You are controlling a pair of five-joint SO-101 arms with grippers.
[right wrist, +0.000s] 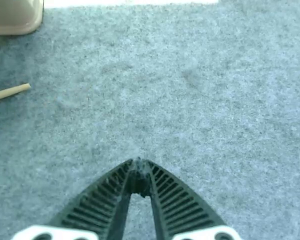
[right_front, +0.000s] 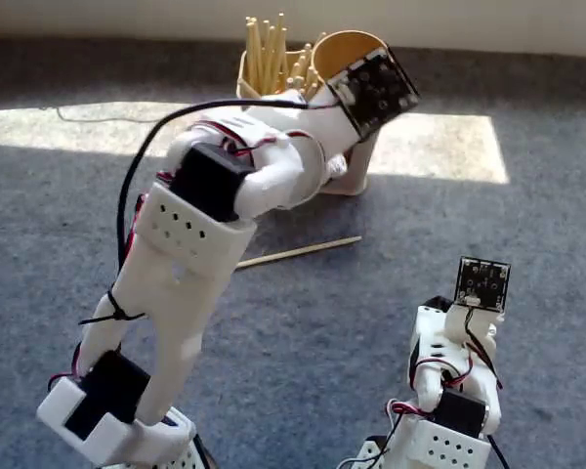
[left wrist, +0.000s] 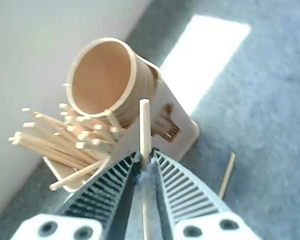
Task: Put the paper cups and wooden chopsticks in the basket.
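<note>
The left claw [left wrist: 145, 161] is clamped on one wooden chopstick [left wrist: 144, 125], just short of the basket [left wrist: 180, 131]. The paper cup [left wrist: 102, 75] and bundled chopsticks [left wrist: 55, 145] stand beyond it. Best to aim beside the cup, then release. The right claw [right wrist: 138, 172] is closed and empty over the carpet [right wrist: 215, 100]; a loose chopstick [left wrist: 226, 176] lies beside the basket.

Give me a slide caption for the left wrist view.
Left claw shut on a chopstick, facing the basket holding a paper cup and more chopsticks.
</note>
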